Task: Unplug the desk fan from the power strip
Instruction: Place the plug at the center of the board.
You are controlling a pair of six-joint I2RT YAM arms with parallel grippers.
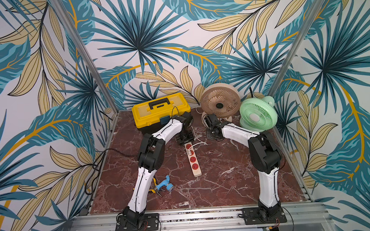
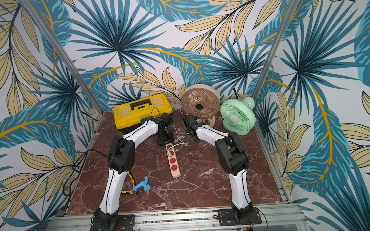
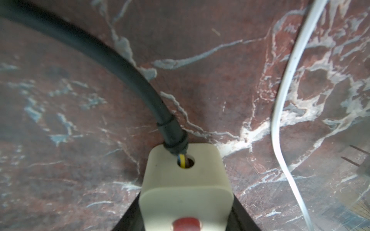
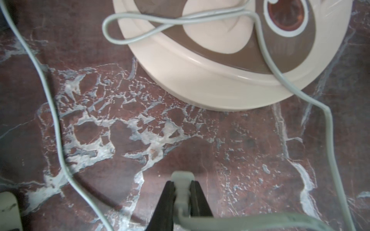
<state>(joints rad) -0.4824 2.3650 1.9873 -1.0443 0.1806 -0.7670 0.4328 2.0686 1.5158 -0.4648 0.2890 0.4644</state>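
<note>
Progress looks still early: my right gripper (image 4: 182,186) is pinched shut on the grey plug (image 4: 182,177) and holds it over bare counter (image 4: 120,130), near the beige fan (image 4: 200,84) and clear of the power strip (image 1: 193,161). My left gripper (image 3: 186,200) is clamped on the strip's button end, pinning it mid-counter. I judge carrying the plug to the strip and pushing it in remains, though a pale spot (image 1: 190,153) at the strip's second socket in a top view is too small to read.

left arm (image 1: 167,130) bent forward, jaws clamped | right arm (image 1: 239,132) bent forward, jaws clamped
</note>
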